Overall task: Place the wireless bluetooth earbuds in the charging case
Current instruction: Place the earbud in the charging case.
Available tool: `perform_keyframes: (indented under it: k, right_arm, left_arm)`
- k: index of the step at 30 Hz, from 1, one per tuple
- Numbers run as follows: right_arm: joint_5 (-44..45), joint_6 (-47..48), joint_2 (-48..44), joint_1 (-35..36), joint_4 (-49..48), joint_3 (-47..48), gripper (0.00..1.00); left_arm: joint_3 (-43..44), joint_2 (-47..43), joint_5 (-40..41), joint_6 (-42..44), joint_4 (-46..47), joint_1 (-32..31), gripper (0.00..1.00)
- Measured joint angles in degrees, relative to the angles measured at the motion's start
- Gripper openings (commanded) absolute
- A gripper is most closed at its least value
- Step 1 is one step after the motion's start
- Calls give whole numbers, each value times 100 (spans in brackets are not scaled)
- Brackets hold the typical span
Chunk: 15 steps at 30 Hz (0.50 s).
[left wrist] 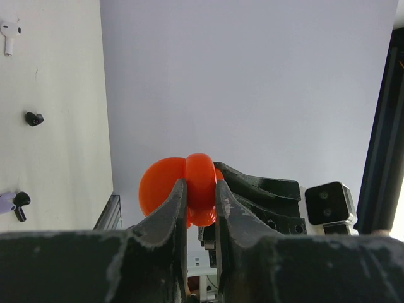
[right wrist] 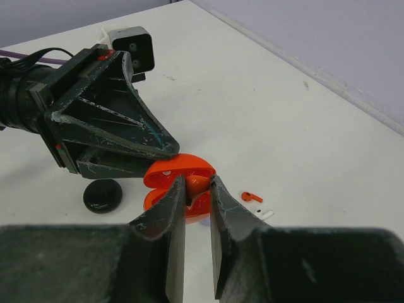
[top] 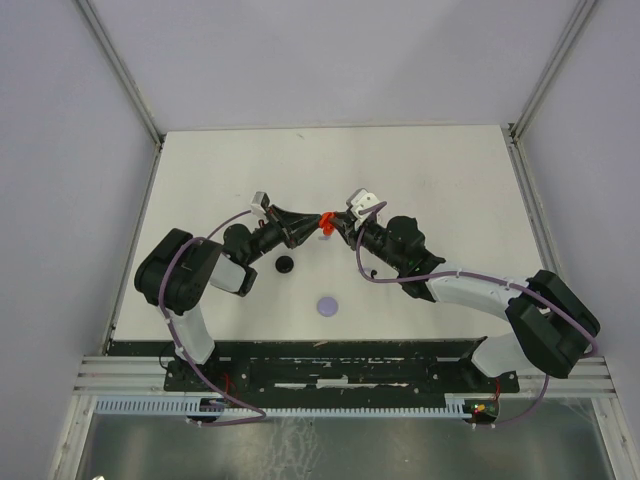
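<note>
The open red charging case is held above the table between both arms. My left gripper is shut on the case, gripping its body edge-on. My right gripper is shut on a red earbud and holds it at the mouth of the open case. A second red earbud and a white earbud lie on the table below. The left wrist view shows a white earbud, a black earbud and a black and a lavender earbud on the table.
A black round disc and a lavender round disc lie on the white table in front of the grippers. The black disc also shows in the right wrist view. Metal frame posts stand at the table's corners.
</note>
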State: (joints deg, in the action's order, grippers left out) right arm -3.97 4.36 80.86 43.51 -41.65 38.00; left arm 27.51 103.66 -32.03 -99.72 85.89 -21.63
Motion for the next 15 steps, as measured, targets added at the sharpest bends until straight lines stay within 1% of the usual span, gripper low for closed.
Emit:
perform_keyframes:
  k: [7,9,15]
  right_arm:
    - [0,-2,11,0,4,0,22]
    - [-2,-4,11,0,7,0,25]
    - [7,-37,11,0,9,0,42]
  left_arm:
    - [0,-2,0,-13,0,0,3]
    - [-2,-4,0,-13,0,0,3]
    - [-2,-22,0,-13,2,0,3]
